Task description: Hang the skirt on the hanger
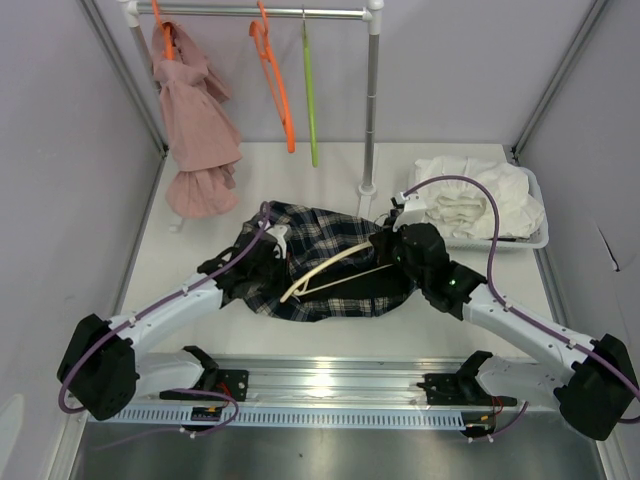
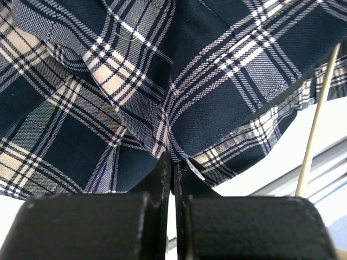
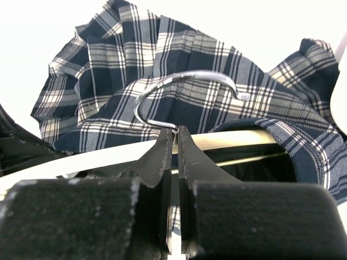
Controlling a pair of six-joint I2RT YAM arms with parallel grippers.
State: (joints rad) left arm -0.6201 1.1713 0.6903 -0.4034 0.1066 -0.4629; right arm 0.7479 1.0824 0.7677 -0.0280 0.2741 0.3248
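A navy plaid skirt (image 1: 322,262) lies crumpled on the white table, with a cream hanger (image 1: 330,268) held up over it. My left gripper (image 1: 262,262) is at the skirt's left side. In the left wrist view its jaws (image 2: 173,162) are shut on a hemmed edge of the skirt (image 2: 206,97). My right gripper (image 1: 400,245) is at the skirt's right side, shut (image 3: 174,132) on the hanger where the metal hook (image 3: 184,81) meets the cream bar (image 3: 238,138). Part of the skirt (image 3: 162,59) drapes over the bar's right end.
A clothes rack (image 1: 371,110) stands at the back with a pink dress (image 1: 197,130) on an orange hanger, a spare orange hanger (image 1: 275,85) and a green hanger (image 1: 310,90). A white basket (image 1: 540,235) of white cloths sits at the right. A metal rail (image 1: 320,385) runs along the front.
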